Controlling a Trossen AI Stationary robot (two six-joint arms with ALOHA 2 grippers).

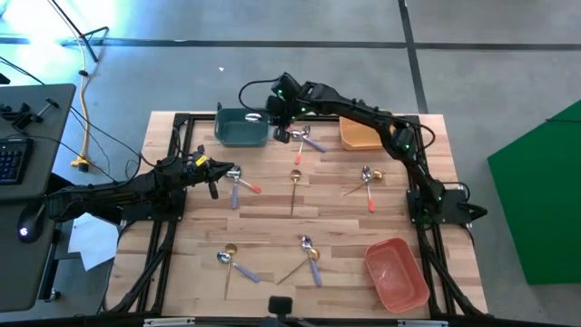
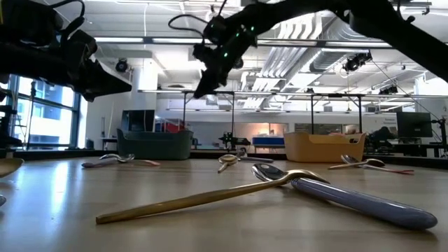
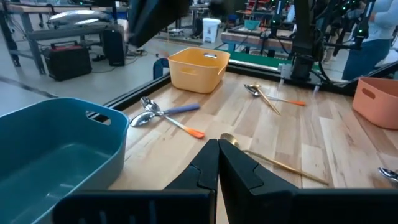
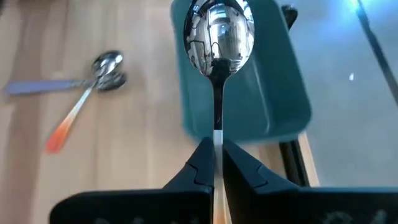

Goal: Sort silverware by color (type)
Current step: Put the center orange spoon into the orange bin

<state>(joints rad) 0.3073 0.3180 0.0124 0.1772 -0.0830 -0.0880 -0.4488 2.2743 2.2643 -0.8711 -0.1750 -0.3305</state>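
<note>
Right gripper point(image 4: 216, 163): clamped on the slim neck of a mirror-bright silver-bowled spoon point(image 4: 219, 28), holding it above the smooth teal plastic bin point(image 4: 273, 93) at the table's far edge.
Left gripper point(image 3: 217, 167): dark fingers pressed together on nothing, high over the left side of the table, an all-gold slender spoon point(image 3: 273, 160) just beyond the fingertips.
Other silverware: pairs lie scattered; a lavender-handled spoon crosses a red-pink-handled one point(image 4: 74, 115) beside the teal bin.
Bins: rounded orange tub point(image 1: 359, 134) far right, red-pink tub point(image 1: 397, 272) near right.
Surface: pale butcher-block wooden table point(image 1: 272, 227) in a black frame.
Room: grey concrete floor, open workshop.
</note>
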